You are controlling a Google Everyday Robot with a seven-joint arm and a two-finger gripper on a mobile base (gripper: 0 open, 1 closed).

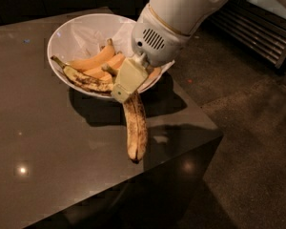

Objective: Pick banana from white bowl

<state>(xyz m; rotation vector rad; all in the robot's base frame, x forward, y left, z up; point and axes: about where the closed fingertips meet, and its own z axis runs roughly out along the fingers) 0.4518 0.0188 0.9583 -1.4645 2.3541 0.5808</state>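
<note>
The banana [136, 128] is dull yellow with dense brown streaks and a dark tip. It hangs down from my gripper [125, 86], clear of the white bowl [66, 30], over the dark table near the bowl's front rim. The gripper's cream fingers are shut on the banana's upper end. The white bowl sits at the back of the table with a white paper liner. It holds cleaner yellow-orange bananas [94, 60] and a slim black-spotted banana [83, 80] along its front wall.
The dark table [52, 147] ends in a front right corner just right of the hanging banana. Beyond it lies a speckled floor [248, 128]. A dark slatted unit [257, 27] stands at the upper right.
</note>
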